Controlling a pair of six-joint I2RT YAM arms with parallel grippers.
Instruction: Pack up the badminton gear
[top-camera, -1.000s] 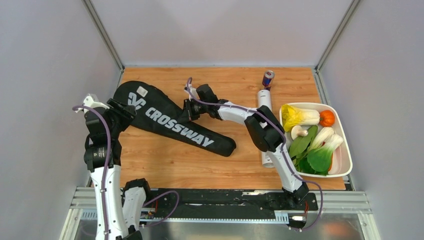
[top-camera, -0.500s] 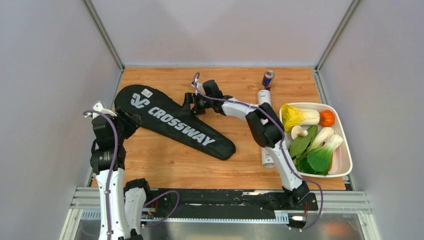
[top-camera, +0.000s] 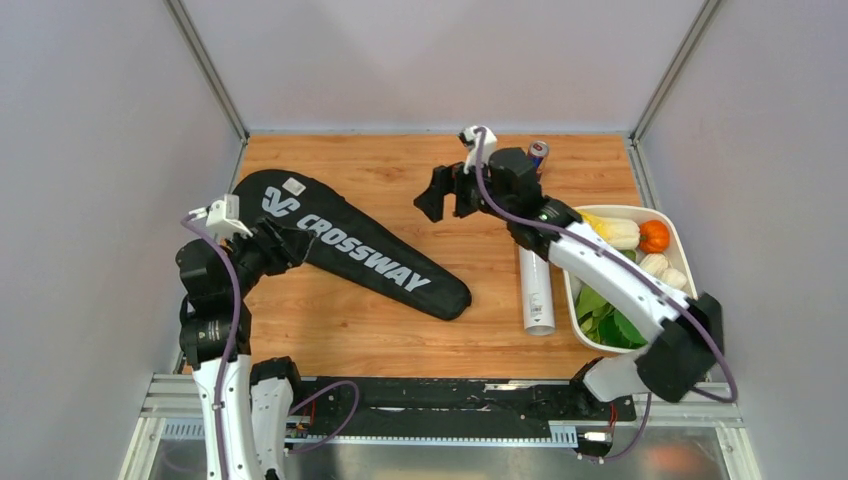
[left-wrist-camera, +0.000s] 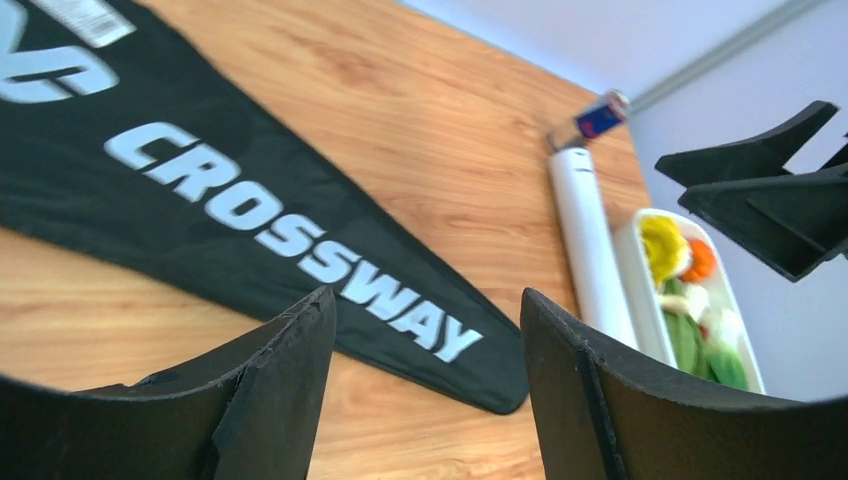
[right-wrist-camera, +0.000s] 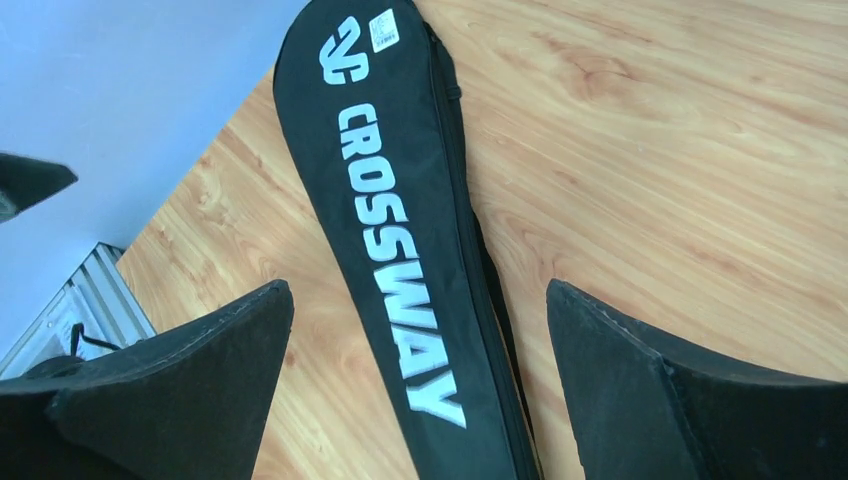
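Wooden counter (top-camera: 400, 330), with pale grey walls on three sides. A black bag (top-camera: 360, 255) lies slantwise from the far left corner toward the middle. A white tube (top-camera: 537, 290) lies near the right edge, just beside a tray (top-camera: 690, 300) of vegetables, and a can (top-camera: 537, 152) stands at the far edge. Both the left gripper (top-camera: 285, 243), at the bag's wide end, and the right gripper (top-camera: 445, 195), raised over the far middle, are spread apart and hold nothing. I judge that the tube comes next. It is best taken across its middle, so that it cannot roll against the tray.

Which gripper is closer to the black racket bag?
The left gripper: open, it is at the wide end of the racket bag, while the right gripper, also open, is apart from it over the table.
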